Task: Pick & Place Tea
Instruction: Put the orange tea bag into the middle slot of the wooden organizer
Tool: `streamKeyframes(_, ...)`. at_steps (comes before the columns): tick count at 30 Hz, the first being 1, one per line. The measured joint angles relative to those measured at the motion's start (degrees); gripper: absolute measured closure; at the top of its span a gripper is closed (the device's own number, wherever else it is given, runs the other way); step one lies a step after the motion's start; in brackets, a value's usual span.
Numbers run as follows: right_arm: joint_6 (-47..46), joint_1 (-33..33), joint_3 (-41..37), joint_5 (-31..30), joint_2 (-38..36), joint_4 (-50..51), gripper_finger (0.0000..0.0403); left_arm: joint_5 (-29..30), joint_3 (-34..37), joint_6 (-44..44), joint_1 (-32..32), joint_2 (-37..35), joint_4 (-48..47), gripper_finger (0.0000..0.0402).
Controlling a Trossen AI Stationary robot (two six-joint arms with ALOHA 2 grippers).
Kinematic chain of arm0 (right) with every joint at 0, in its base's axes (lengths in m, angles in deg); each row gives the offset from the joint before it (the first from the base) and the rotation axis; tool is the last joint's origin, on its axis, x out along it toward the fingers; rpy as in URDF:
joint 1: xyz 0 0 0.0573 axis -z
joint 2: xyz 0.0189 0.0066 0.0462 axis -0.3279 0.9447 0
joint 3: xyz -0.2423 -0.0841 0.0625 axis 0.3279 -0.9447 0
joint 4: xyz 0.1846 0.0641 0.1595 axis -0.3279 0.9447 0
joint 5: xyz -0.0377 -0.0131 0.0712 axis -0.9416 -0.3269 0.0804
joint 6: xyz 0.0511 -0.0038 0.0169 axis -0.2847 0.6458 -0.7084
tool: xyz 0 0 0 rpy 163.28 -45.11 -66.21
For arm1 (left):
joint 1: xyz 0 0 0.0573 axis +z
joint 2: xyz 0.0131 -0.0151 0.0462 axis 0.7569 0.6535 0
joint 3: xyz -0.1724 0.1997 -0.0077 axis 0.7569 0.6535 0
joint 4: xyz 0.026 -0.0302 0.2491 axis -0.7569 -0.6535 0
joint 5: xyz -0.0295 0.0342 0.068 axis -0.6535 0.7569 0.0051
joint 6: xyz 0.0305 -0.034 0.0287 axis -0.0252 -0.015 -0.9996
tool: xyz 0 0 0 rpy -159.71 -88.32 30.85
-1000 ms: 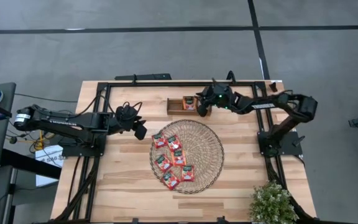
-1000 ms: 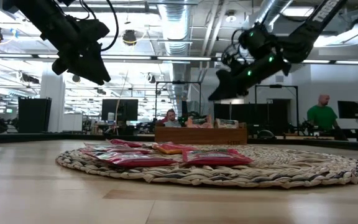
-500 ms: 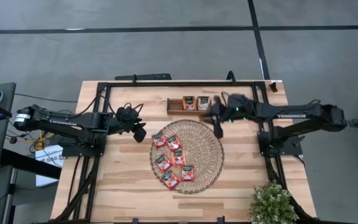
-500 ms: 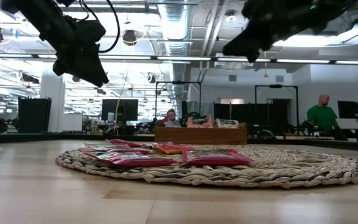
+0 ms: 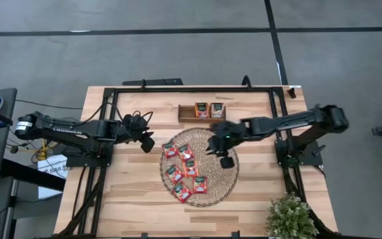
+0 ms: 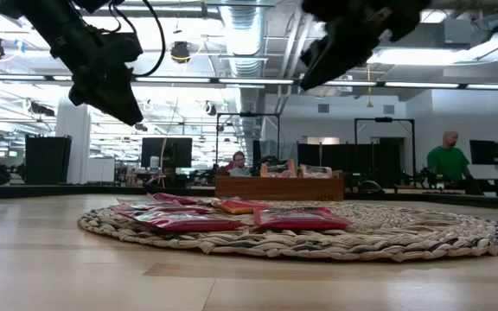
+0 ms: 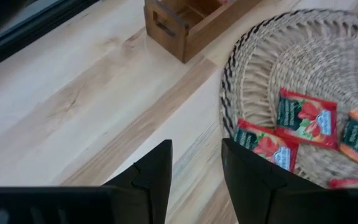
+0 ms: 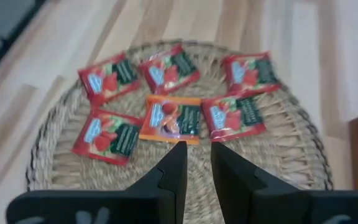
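Two pincers hang empty: the right pincer point(image 5: 223, 147) above the woven mat's point(image 5: 225, 178) three o'clock half, fingers narrowly parted; the left pincer point(image 5: 148, 138) wider, off its nine o'clock edge. Six tea sachets point(image 5: 185, 168) lie on the mat. The high and low views show two sachets in the tray point(image 5: 188, 113).

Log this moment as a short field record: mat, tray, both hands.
mat: round woven mat holding six tea sachets, all on its left half
tray: wooden tray behind the mat, two sachets inside
left hand: left hand raised just off the mat's left edge, fingers apart, holding nothing
right hand: right hand above the mat, fingers slightly apart, holding nothing
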Motion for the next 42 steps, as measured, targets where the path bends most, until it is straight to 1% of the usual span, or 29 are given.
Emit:
streamKeyframes(8,4.7,0.0,15.6,0.0,14.4,11.1,0.0337,-0.2,0.0,0.0,0.0,0.0,-2.9,0.0271)
streamKeyframes(12,5.2,-0.1,23.3,0.2,20.6,17.7,0.0336,-0.2,0.0,0.0,0.0,0.0,-2.9,0.0271)
streamKeyframes(15,5.2,-0.5,28.2,0.4,24.9,21.3,0.0327,-0.2,0.0,0.0,0.0,0.0,-3.4,0.0271)
streamKeyframes(18,5.2,-1.3,31.8,0.9,28.5,24.1,0.0308,-0.2,0.0,-0.1,0.0,0.0,-3.9,0.0271)
streamKeyframes(22,5.0,-2.0,34.8,2.2,32.2,25.2,0.0265,-0.3,0.0,-2.1,0.0,0.0,-4.6,0.0271)
streamKeyframes(27,1.2,-2.7,35.3,2.3,34.4,24.8,0.0204,-0.2,0.0,-4.6,0.0,0.0,-6.9,0.0271)
streamKeyframes(30,-1.0,-2.7,35.5,2.1,35.1,24.2,0.0181,0.1,0.0,-4.9,0.0,0.0,-8.5,0.0271)
streamKeyframes(31,-1.7,-2.7,35.6,2.1,35.7,23.2,0.0177,0.4,0.0,-4.9,0.0,0.0,-9.3,0.0271)
streamKeyframes(33,-2.8,-2.7,35.0,2.4,36.3,25.2,0.0176,0.9,0.0,-5.5,0.0,0.0,-9.6,0.0271)
streamKeyframes(34,-3.2,-2.7,35.1,3.0,36.8,24.6,0.0176,1.0,0.0,-6.1,0.0,0.0,-9.6,0.0271)
streamKeyframes(35,-3.4,-2.7,35.4,3.5,37.3,23.5,0.0178,1.1,0.0,-6.4,-0.1,0.0,-9.5,0.0271)
streamKeyframes(38,-3.8,-3.0,35.2,3.5,38.2,24.9,0.0186,1.1,0.0,-8.1,-0.1,0.0,-8.8,0.0271)
streamKeyframes(42,-4.2,-3.0,35.3,3.1,38.0,23.4,0.0195,1.9,0.0,-10.7,-0.1,0.0,-6.5,0.0271)
